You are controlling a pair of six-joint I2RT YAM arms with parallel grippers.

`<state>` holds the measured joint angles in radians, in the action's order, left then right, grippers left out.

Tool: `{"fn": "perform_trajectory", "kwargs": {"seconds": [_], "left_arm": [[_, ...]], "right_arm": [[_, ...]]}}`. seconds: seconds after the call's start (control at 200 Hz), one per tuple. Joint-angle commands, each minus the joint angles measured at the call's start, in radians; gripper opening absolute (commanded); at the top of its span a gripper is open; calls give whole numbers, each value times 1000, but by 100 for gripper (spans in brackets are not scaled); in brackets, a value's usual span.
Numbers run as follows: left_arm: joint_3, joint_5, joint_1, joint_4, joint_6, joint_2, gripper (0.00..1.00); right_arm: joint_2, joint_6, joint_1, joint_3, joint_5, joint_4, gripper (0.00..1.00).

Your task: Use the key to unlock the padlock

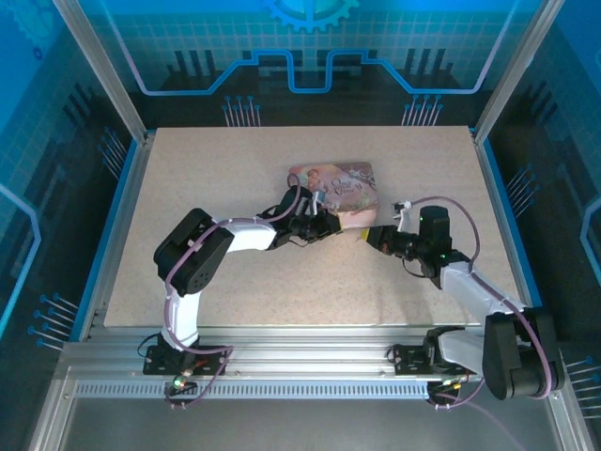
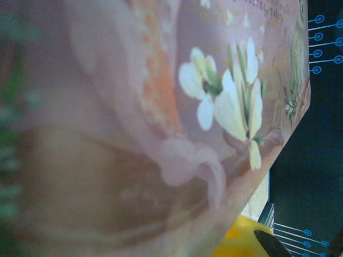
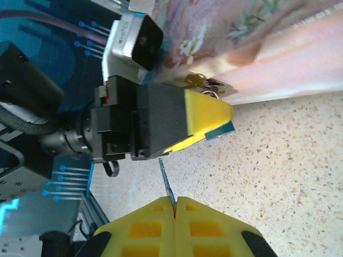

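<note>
Tin (image 2: 134, 134) pink, white flowers and green leaves printed on it. Table (image 3: 278, 160) beige with dark speckles. Left tool (image 3: 228, 122) and right tool (image 3: 174, 206) yellow on black.

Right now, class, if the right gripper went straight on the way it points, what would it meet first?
Probably the left gripper, lying straight ahead of the key that the right gripper holds; the pink tin is beyond it, though depth is unclear.

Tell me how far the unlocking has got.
Done: the right gripper is shut on the key, blade pointing out. In hand: the left gripper pinches a small greenish piece, apparently the padlock, beside the pink tin. Left: the key is not yet in it; insert and turn.
</note>
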<state>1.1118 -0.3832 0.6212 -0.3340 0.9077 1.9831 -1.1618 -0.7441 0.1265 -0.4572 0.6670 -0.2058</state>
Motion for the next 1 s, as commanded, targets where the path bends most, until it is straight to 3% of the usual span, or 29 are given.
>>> {"fn": "perform_trajectory", "kwargs": {"seconds": [0.0, 0.205, 0.545, 0.996], "left_arm": [[37, -31, 0, 65, 27, -39, 9], [48, -49, -2, 61, 42, -44, 9], [52, -55, -5, 58, 54, -56, 9], [56, -62, -8, 51, 68, -55, 10]], "right_arm": [[-42, -118, 16, 55, -20, -155, 0], [-149, -238, 36, 113, -24, -346, 0], [-275, -365, 121, 134, -141, -510, 0], [-450, -575, 177, 156, -196, -791, 0]]}}
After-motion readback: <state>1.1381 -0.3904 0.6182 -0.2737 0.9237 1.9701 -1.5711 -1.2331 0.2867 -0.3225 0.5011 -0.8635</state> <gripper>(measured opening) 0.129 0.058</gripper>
